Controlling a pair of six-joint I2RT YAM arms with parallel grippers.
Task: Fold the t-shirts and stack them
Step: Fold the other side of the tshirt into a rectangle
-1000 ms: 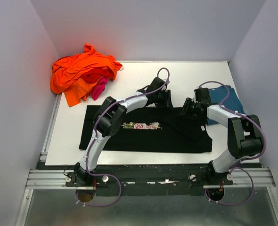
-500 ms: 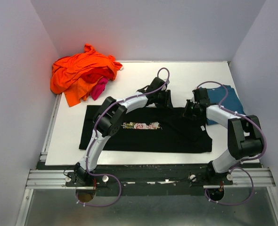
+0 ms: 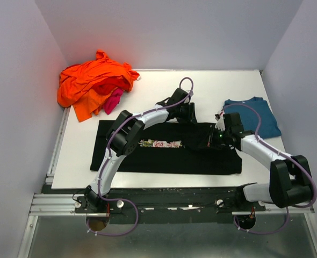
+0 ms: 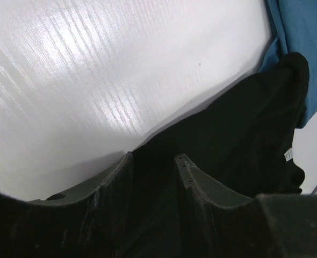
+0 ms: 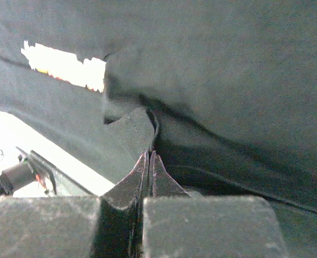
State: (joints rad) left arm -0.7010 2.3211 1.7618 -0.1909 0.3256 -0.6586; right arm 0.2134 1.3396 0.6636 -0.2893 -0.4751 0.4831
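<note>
The black t-shirt (image 3: 164, 158) lies spread flat on the near middle of the white surface (image 3: 164, 86), its white-and-pink print (image 3: 159, 143) facing up on the left half. The left end effector (image 3: 189, 114) sits at the shirt's far edge. In the left wrist view its fingers (image 4: 118, 174) stand apart with black cloth lying in the gap and nothing clamped between them. The right end effector (image 3: 212, 141) is over the right half of the shirt. In the right wrist view its fingers (image 5: 131, 183) are pressed tight together, pinching a small raised fold of the black cloth at their tips. A teal t-shirt (image 3: 255, 115) lies folded on the right side of the surface, just beside the black shirt's far right corner; whether the two touch cannot be told from above. In the far left corner an orange t-shirt (image 3: 94, 80) is heaped in a crumpled pile, with a pink t-shirt (image 3: 114, 100) poking out at its near right side.
</note>
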